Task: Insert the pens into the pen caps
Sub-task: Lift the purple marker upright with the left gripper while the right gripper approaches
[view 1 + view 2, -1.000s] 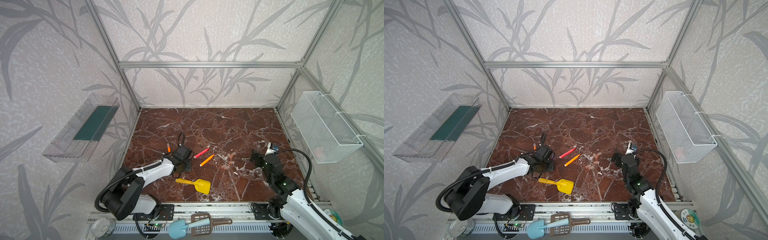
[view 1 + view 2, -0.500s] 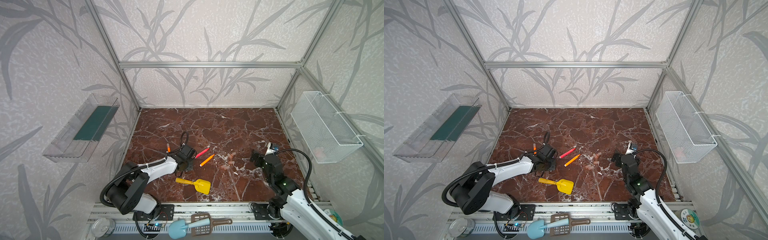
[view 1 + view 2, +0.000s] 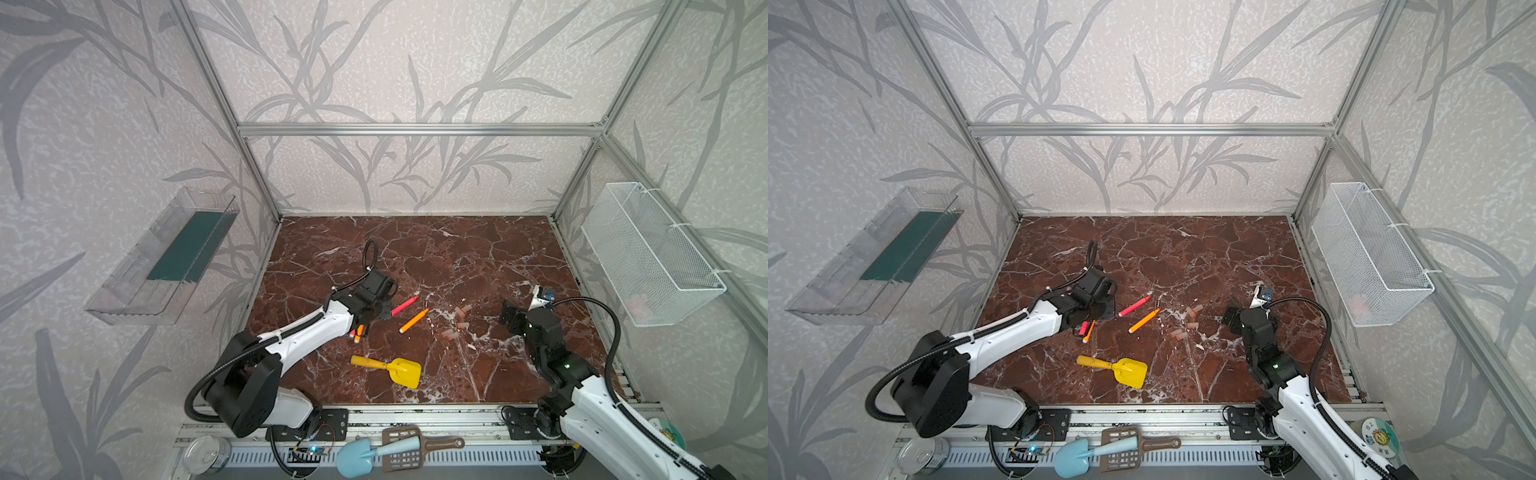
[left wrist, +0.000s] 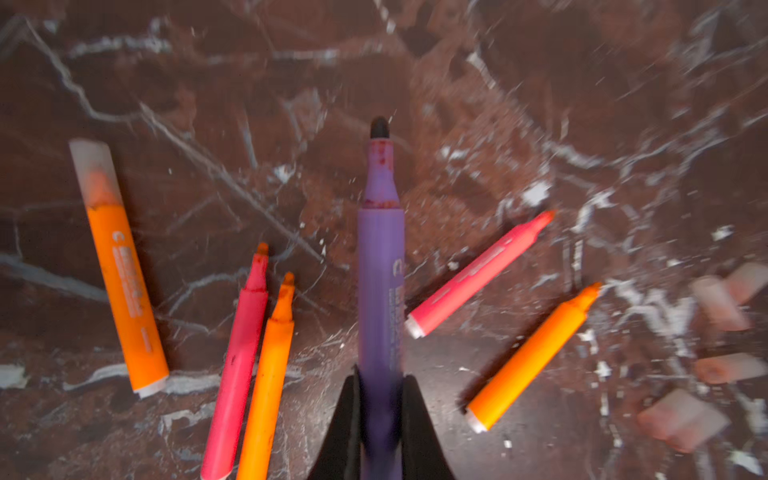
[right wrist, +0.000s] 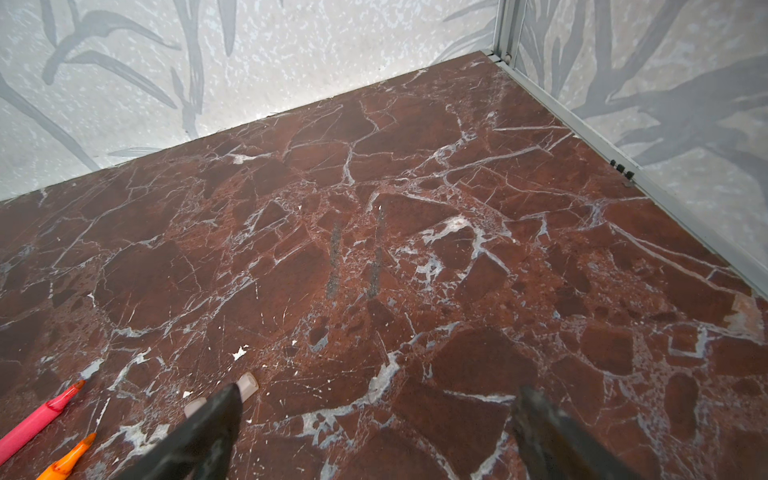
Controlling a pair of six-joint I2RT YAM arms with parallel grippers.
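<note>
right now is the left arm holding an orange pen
No, the pen clamped between the left jaws in the left wrist view is the purple pen, not an orange one.

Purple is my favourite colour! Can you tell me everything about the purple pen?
The purple pen is a slim, plastic-looking marker with white print on its barrel. Its cap is off: a tapered neck, smudged reddish, ends in a small dark tip. The left gripper has its black jaws shut on the barrel's rear, so it points straight out. Whether it touches the table is unclear.
</note>
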